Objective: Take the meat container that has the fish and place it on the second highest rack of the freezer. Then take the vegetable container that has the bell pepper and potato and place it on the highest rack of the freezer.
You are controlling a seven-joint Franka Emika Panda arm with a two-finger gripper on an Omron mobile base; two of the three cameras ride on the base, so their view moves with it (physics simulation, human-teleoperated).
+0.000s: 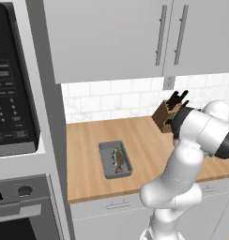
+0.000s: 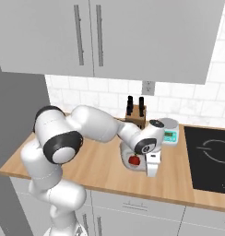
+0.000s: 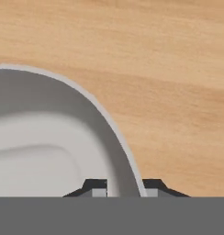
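The vegetable container (image 2: 127, 151), a pale shallow bowl, stands on the wooden counter (image 2: 100, 170) in front of the knife block, with the red bell pepper (image 2: 134, 160) in it. The potato is hidden behind the arm. My gripper (image 2: 151, 173) points down at the bowl's near right side. In the hand view my gripper (image 3: 124, 188) is shut on the vegetable container's rim (image 3: 104, 124), one tip on each side of it. The grey meat container (image 1: 107, 164) with the fish (image 1: 118, 158) lies further left on the counter. The freezer is out of view.
A knife block (image 2: 136, 113) and a kitchen scale (image 2: 169, 130) stand at the back wall behind the bowl. A black cooktop (image 2: 211, 156) lies to the right. A microwave (image 1: 13, 84) and wall oven (image 1: 22, 206) bound the counter's left end. Cabinets (image 2: 109, 32) hang overhead.
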